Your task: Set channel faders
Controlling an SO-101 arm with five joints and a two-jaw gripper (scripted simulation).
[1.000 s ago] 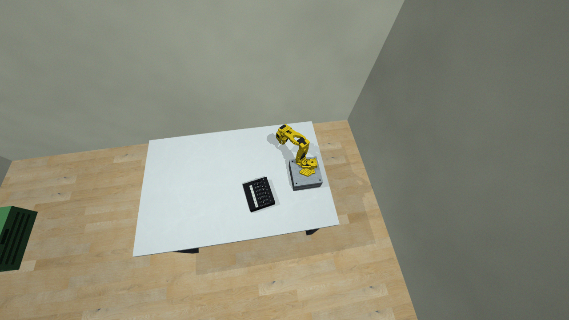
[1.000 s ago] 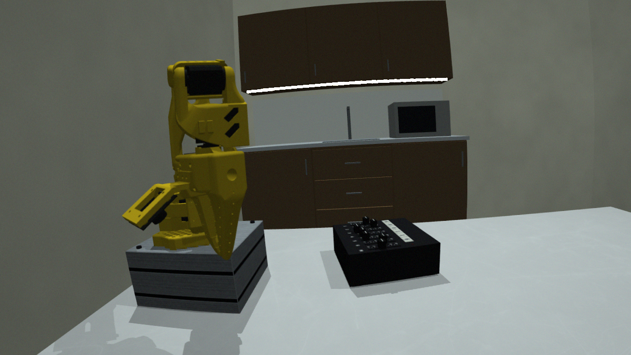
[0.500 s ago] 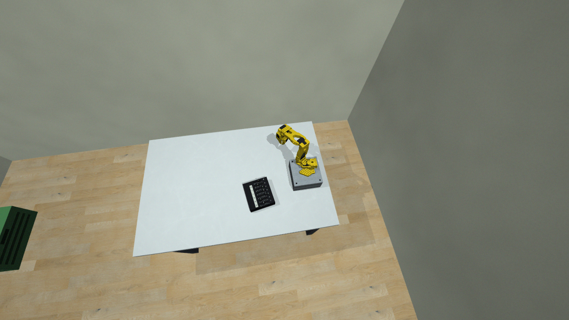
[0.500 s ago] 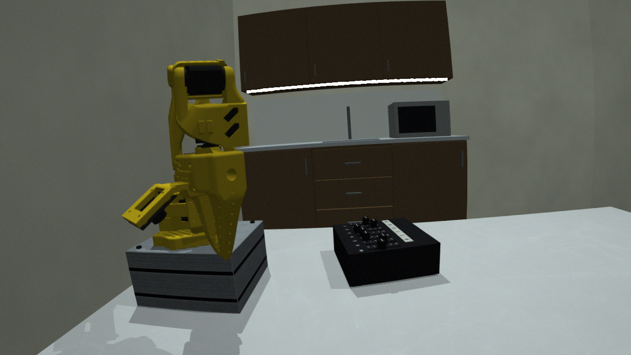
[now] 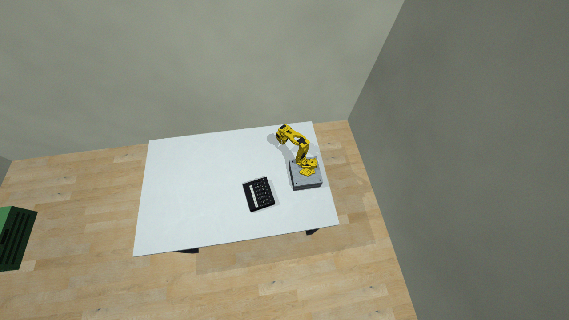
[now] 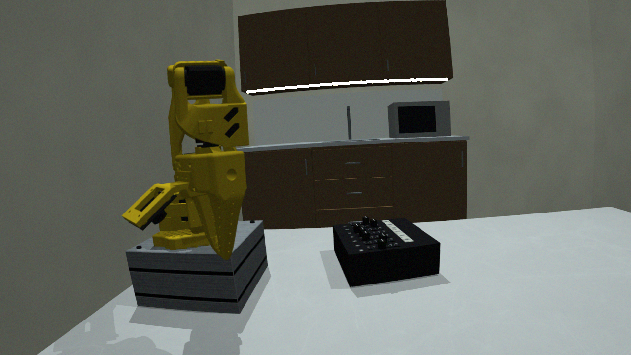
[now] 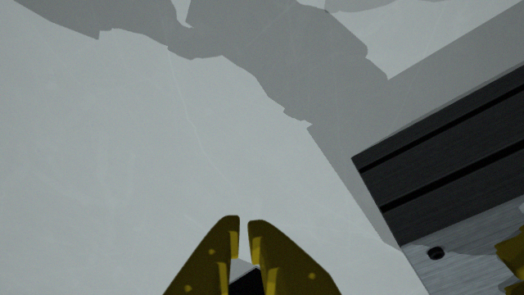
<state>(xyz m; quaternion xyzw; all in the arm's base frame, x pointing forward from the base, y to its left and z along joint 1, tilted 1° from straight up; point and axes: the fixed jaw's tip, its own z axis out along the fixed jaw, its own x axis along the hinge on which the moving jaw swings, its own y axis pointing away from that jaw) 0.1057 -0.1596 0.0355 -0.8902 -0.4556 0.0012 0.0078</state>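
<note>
Lighting desk [image 6: 386,249] sits on tabletop [image 6: 485,282] beside the base block [image 6: 196,269]. Arm folded, gripper [image 6: 226,252] closed on nothing, pointing down beside the block, well apart from the desk.

The pale grey worktop [image 5: 190,190] carries two things. A grey ribbed block [image 6: 193,273] with dark bands, the yellow arm's base, sits just beside the shut pincer [image 6: 226,253], whose tip hangs in front of the block's top edge. A black lighting desk [image 6: 388,256] sits well apart from the pincer, further along the worktop, its sliders up.
</note>
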